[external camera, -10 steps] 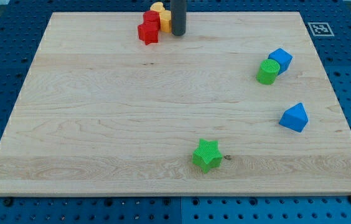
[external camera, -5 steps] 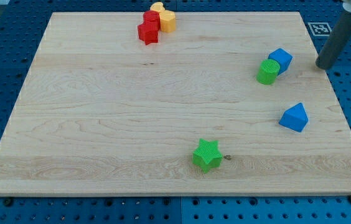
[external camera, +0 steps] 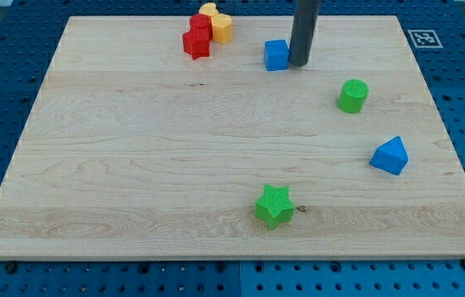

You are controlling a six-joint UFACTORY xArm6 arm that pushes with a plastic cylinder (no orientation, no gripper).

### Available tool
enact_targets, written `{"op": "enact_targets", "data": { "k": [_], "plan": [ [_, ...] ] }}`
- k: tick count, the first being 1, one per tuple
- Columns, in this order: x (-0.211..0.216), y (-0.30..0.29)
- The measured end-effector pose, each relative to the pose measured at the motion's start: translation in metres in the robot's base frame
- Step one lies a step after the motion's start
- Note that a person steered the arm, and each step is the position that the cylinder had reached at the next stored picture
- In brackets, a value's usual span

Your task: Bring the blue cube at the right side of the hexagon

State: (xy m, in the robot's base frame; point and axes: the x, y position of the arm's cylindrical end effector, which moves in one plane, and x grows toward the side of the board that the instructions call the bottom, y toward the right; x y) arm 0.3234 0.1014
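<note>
At the view's top, left of centre, a cluster of small blocks sits near the board's far edge: a red block (external camera: pixel 196 37) (its exact shape is hard to read, perhaps two red pieces pressed together), with an orange-yellow hexagon (external camera: pixel 221 28) touching it at roughly 2 o'clock and another yellow piece peeking out behind. Moving right, the blue cube (external camera: pixel 276 54) lies apart from that cluster, at about 4 o'clock from the hexagon with a clear strip of wood between them. Immediately to the cube's 3 o'clock stands the rod, and my tip (external camera: pixel 298 63) rests touching or just beside the cube's right face; there are no fingers on this rig, only the bare rod end, so nothing is gripped. The relation that matters: the cube lies at 9 o'clock from my tip, and the hexagon at about 10 o'clock beyond it, so a push leftward and slightly up looks right. Further right sit a green cylinder (external camera: pixel 353 96), a blue wedge-like block (external camera: pixel 390 155), and lower down a green star (external camera: pixel 274 205).
</note>
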Motion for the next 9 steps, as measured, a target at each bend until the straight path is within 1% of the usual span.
{"op": "enact_targets", "data": {
  "k": [1, 2, 3, 4, 5, 6, 7, 9],
  "plan": [
    [0.013, -0.013],
    [0.008, -0.029],
    [-0.040, -0.031],
    [-0.061, -0.031],
    [-0.043, -0.014],
    [-0.051, 0.002],
    [-0.075, -0.002],
    [-0.086, -0.033]
  ]
}}
